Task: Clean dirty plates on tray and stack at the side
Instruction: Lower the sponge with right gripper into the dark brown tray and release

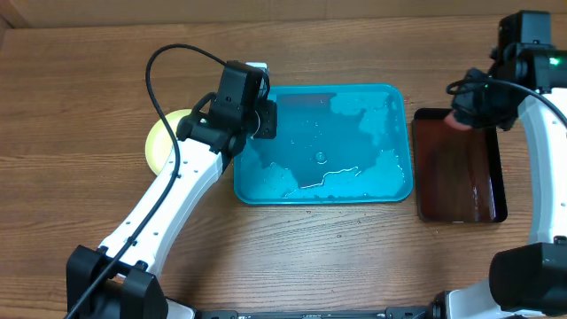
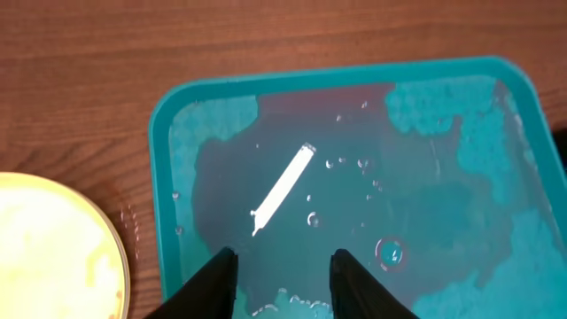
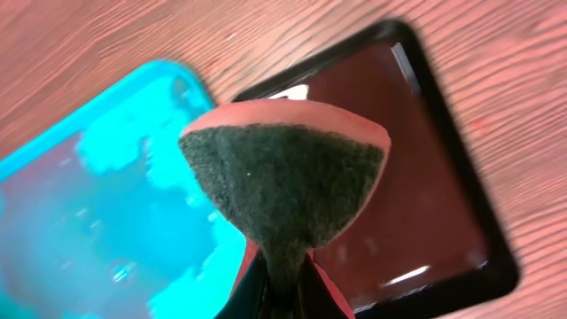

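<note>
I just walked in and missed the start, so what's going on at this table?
The left gripper hangs open and empty over the teal tray, which holds soapy water and foam but no plates. A pale yellow plate sits on the table by the tray's left edge, partly under the left arm. The right gripper pinches a sponge above the dark brown tray.

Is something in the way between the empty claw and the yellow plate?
Only the teal tray's raised rim. The open left gripper is over the tray, and the yellow plate sits on the table just outside that rim. Nothing else lies between.
</note>
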Controlling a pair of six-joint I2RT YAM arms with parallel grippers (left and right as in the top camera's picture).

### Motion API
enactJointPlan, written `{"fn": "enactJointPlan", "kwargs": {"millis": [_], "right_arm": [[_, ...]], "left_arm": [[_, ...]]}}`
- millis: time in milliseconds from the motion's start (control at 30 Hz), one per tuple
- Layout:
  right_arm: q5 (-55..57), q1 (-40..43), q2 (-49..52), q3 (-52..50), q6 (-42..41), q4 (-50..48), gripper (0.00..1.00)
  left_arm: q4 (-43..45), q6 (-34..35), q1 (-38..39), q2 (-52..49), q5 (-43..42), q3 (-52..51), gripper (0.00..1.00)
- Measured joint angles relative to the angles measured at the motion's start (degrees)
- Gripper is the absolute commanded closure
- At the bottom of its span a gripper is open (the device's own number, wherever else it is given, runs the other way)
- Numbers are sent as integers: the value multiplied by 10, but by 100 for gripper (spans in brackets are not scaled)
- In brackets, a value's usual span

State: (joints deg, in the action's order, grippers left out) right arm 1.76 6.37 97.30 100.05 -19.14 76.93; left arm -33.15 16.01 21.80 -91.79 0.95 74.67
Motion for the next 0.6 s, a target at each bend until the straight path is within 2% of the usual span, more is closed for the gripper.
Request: {"fn": "enactJointPlan", "kwargs": {"millis": [200, 433, 600], "right_arm": [[47, 2, 3, -96, 49, -58, 96], [63, 2, 8, -241, 66, -164, 96], [77, 2, 8, -325, 73, -266, 86]], "left_arm": [[3, 1, 0, 0, 2, 1, 60], [0, 1, 0, 0, 2, 1, 60], [-3, 0, 0, 0, 3, 1, 59]]}}
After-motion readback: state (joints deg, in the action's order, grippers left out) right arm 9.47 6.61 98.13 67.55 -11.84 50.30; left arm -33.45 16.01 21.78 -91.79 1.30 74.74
